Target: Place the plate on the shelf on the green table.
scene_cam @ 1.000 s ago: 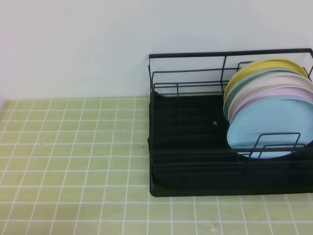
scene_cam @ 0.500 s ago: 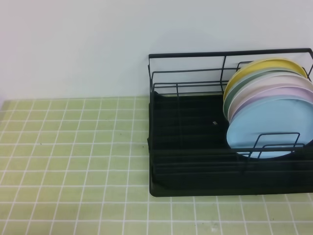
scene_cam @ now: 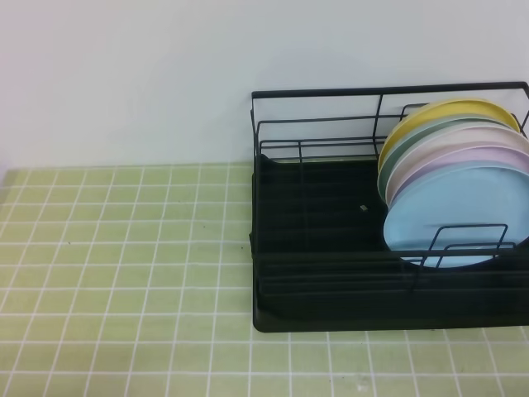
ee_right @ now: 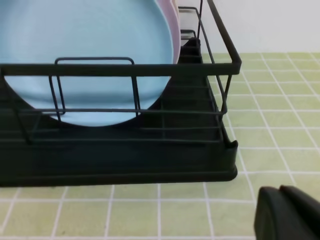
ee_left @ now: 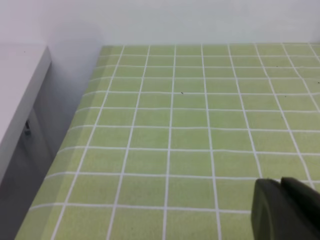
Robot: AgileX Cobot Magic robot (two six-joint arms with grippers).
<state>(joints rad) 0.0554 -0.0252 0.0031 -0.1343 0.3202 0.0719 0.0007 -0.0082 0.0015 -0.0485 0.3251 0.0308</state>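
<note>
Sky-blue plate (scene_cam: 457,217): it stands on its edge in the shelf, at the right end, as the front one of a row of plates; its lower part is behind a wire loop.
Other plates: a pale pink plate (scene_cam: 488,153), a green plate (scene_cam: 413,142) and a yellow plate (scene_cam: 446,112) lean just behind the blue one, overlapping each other.
Shelf (scene_cam: 331,273): black wire rack with a ribbed black tray; its left part holds no plate; it sits on the right side of the table, against the white wall (scene_cam: 165,74).
Green table (scene_cam: 124,265): small yellow-green tiles with white lines.
Left gripper (ee_left: 287,210): jaws closed, holding nothing, low over the tiles, well apart from the shelf.
Right gripper (ee_right: 285,212): jaws closed, holding nothing, near the front right corner of the shelf, not touching it.
</note>
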